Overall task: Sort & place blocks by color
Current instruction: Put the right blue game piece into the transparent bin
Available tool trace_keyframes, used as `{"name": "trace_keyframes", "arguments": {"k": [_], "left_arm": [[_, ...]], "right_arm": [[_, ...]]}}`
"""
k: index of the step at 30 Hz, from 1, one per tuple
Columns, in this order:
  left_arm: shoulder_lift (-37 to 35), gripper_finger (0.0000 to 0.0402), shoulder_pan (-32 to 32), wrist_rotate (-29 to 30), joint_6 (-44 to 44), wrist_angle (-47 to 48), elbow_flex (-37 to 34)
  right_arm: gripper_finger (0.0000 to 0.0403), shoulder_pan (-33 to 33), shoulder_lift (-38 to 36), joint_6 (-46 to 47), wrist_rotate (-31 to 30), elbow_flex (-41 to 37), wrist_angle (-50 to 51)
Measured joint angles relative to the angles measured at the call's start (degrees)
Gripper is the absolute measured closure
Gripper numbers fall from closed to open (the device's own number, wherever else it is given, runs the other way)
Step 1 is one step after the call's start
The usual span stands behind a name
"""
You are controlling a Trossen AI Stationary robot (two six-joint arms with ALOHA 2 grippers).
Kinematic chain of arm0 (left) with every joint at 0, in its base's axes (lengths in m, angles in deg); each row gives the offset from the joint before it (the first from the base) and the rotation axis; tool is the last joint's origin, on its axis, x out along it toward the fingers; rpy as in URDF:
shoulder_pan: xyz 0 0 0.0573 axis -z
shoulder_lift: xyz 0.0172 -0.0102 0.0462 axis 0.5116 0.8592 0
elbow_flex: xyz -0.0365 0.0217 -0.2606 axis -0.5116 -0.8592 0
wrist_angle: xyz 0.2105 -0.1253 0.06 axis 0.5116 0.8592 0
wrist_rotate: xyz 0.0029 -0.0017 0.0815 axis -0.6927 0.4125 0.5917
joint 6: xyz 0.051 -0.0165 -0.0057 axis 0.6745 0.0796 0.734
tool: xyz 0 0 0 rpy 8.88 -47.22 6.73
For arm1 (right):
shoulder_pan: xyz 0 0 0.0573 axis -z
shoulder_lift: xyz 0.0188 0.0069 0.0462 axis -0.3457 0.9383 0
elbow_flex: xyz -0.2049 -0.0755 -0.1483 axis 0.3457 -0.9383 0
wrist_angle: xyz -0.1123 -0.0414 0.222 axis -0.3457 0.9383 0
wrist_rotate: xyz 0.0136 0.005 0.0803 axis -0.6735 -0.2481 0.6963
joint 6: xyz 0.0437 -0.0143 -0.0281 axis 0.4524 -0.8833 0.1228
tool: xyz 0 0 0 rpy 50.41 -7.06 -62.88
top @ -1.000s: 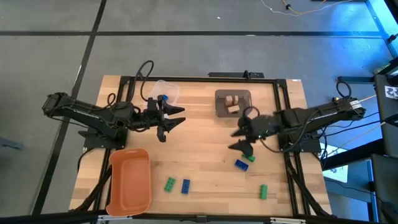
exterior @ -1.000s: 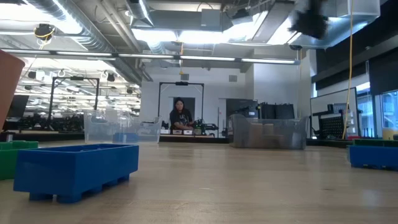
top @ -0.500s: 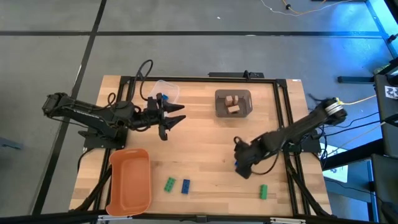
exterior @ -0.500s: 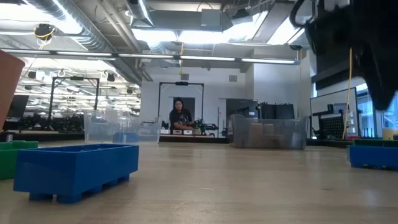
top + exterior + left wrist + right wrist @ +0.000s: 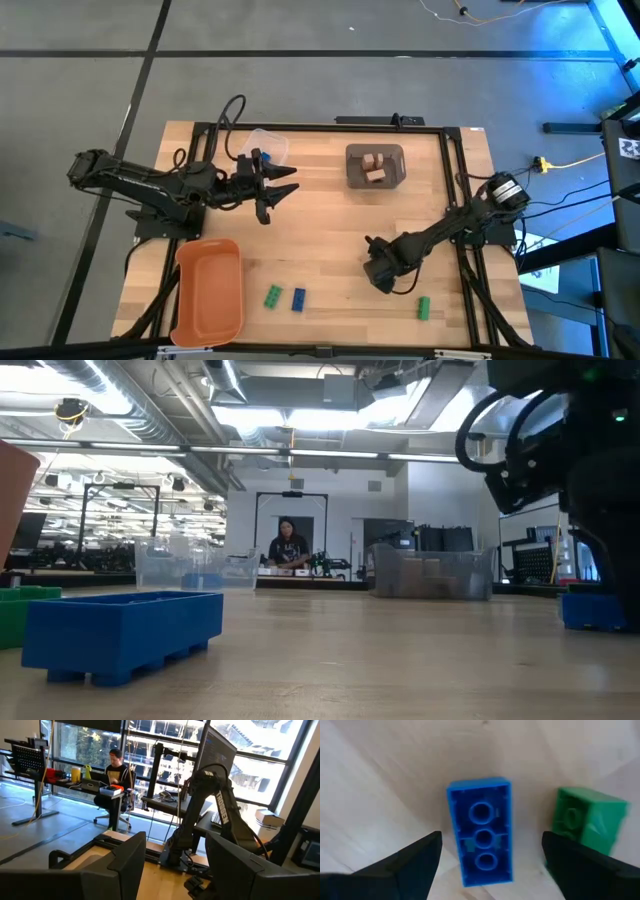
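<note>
My right gripper (image 5: 380, 272) points straight down, open, over a blue block (image 5: 481, 832) lying underside up on the table. Its fingers (image 5: 415, 862) stand on either side of the block, apart from it. A green block (image 5: 587, 817) lies just beside the blue one. The high view hides both under the gripper. Near the front edge lie a green block (image 5: 272, 295), a blue block (image 5: 299, 298) and another green one (image 5: 424, 308). My left gripper (image 5: 275, 190) hangs open and empty above the table, beside the clear tub (image 5: 268, 145).
A grey bin (image 5: 350, 170) with tan blocks stands at the far middle. The orange tray (image 5: 210, 290) lies at the near left. A blue piece (image 5: 262, 157) shows at the clear tub. In the low view a person (image 5: 291, 548) sits far behind the table.
My right gripper has come down and toward the table's near edge, tipping from a slant to point straight down over the blue block. Its fingers have kept the same gap. The blocks have stayed where they were.
</note>
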Motion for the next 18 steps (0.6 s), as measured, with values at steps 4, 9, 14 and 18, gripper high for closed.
{"name": "trace_keyframes", "arguments": {"k": [4, 9, 14, 18], "left_arm": [[0.0, 0.0205, 0.0, 0.0, 0.0, 0.0, 0.0], [0.0, 0.0205, 0.0, 0.0, -0.1, 0.0, 0.0], [0.0, 0.0205, 0.0, 0.0, 0.0, 0.0, 0.0], [0.0, 0.0205, 0.0, 0.0, 0.0, 0.0, 0.0]], "right_arm": [[0.0069, -0.7, 1.3, 0.0, 0.1, 0.1, -2.2], [0.0104, -0.9, 1.7, 0.4, 0.3, 0.1, -3.4], [0.018, -0.9, 1.7, -0.5, 0.1, 0.2, -2.9], [0.0272, -1.1, 0.8, -7.3, 0.0, 0.0, -1.1]]}}
